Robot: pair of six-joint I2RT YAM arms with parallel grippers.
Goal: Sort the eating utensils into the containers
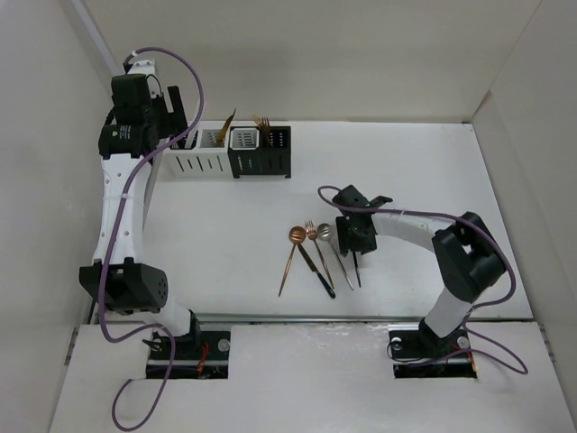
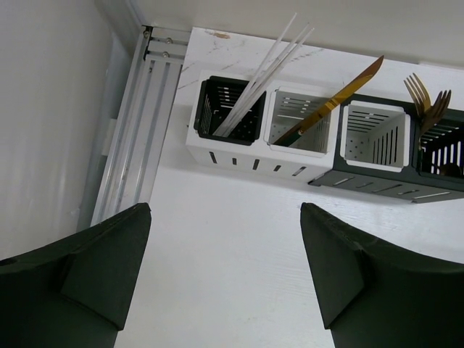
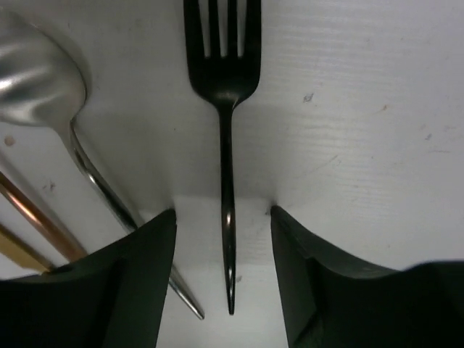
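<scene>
From above: containers (image 1: 236, 149) along the far edge, partly filled; loose cutlery (image 1: 311, 253) fanned out nearer, right gripper (image 1: 353, 236) down at its right end.

Left wrist: left gripper (image 2: 225, 210) spread wide, empty, poised above stowed chopsticks (image 2: 257, 76) and knife (image 2: 333, 98).

Right wrist: jaws spread astride the black fork (image 3: 226, 174) handle, not touching, probably lined up to pinch.

Overhead view of whole table (image 1: 406, 180); left wrist oblique toward shared caddies (image 2: 246, 156); right wrist close over fork (image 3: 227, 181)

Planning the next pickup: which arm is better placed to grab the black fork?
Right: the right claw straddles the black fork; the left claw hovers far off by the containers.
</scene>
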